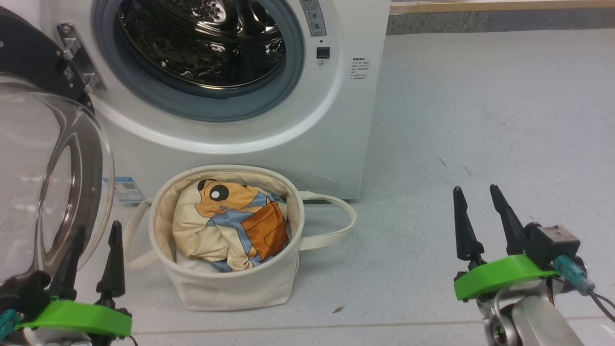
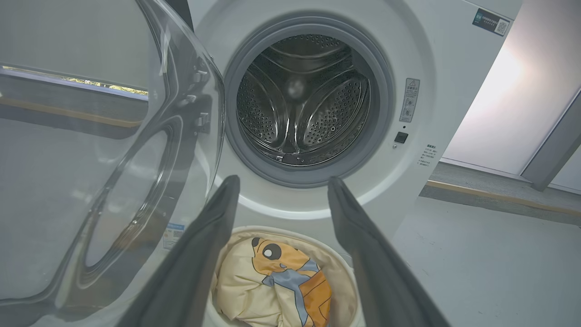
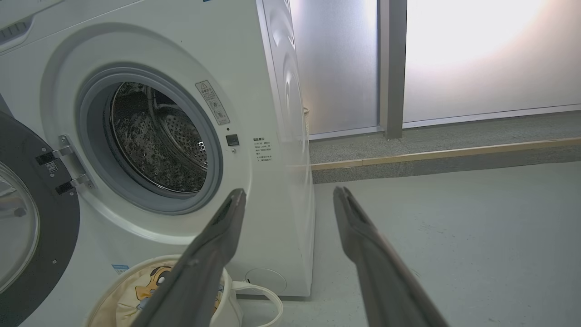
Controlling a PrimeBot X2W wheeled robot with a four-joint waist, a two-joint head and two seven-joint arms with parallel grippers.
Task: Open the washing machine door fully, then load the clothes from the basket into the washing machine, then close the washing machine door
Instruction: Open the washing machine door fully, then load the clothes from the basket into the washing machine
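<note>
**Door open, clothes in the basket, both pairs of fingers empty**

Left fingers [image 1: 114,262]: spread wide, gripping nothing, tips pointing toward the machine. Right fingers [image 1: 464,230]: likewise parted and empty, poised over bare floor [image 1: 480,120].

Basket [image 1: 230,288]: just right of the left fingers and well left of the right fingers. Stands on the floor, apart from both pairs. In the left wrist view, sits low in the gap between the two left fingers, close beneath them. In the right wrist view, lies partly hidden behind the inner right finger, off to that side.

Clothes [image 1: 230,221]: bunched inside the basket, with the cream garment and its orange-and-blue cartoon animal uppermost. Touched by neither pair of fingers.

Washing machine [image 1: 331,120]: straight beyond the basket and well ahead of the left fingertips. In the left wrist view, the grey-ringed drum mouth is framed between and above those fingertips. Stands ahead and to the left of the right fingers, with the cabinet's corner just beyond the inner one.

Washing machine door [image 1: 53,178]: stands open on hinges at the left of the mouth, glass bowl bulging just left of and beyond the left fingers. Overlaps the outer left finger in the head view; touching or apart, cannot tell.
</note>
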